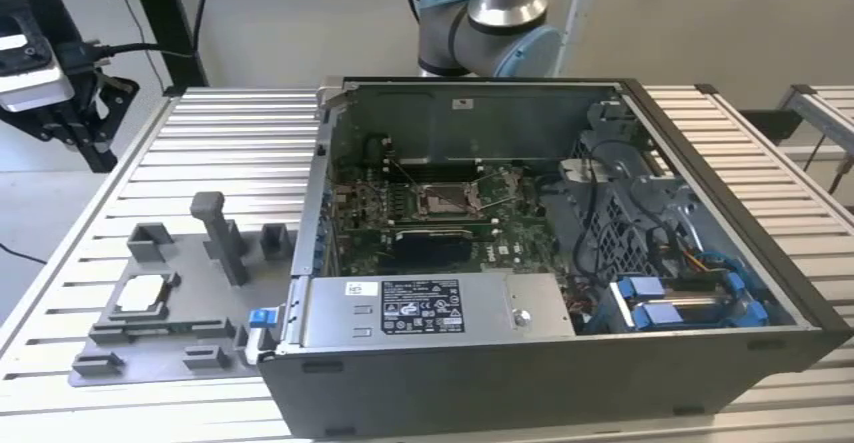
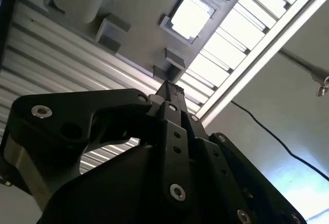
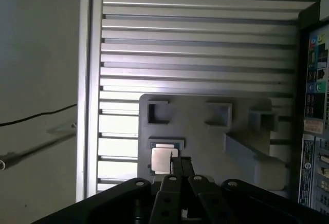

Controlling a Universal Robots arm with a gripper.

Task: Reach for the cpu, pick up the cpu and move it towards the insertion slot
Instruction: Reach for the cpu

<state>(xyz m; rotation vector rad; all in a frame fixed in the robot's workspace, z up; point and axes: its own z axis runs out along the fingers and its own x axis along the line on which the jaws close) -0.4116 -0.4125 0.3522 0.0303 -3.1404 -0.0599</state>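
Basically, the small thin square cpu with the pale silvery top [image 3: 163, 158] is lying flat in its square recess on the grey plastic fixture plate [image 3: 200, 136], which rests on the ribbed aluminium table [image 3: 195, 39]. In both wrist views the black two-finger gripper [image 3: 180, 163] hangs over that fixture. Its tips line up near one edge of the chip, but they're raised clear of it. The jaws look pressed together with nothing between them.

In the exterior view the gripper sits up high at the exterior view's left, by the far corner of the table. That puts it well apart from the open dark grey computer case [image 1: 534, 383]. The insertion slot [image 1: 442, 200], a small square socket with a shiny silver metal frame, is down inside that case on the green circuit board [image 1: 358, 208], just beside a black rectangular panel [image 1: 427, 248]. The fixture plate sits just beside the case, on the exterior view's left.
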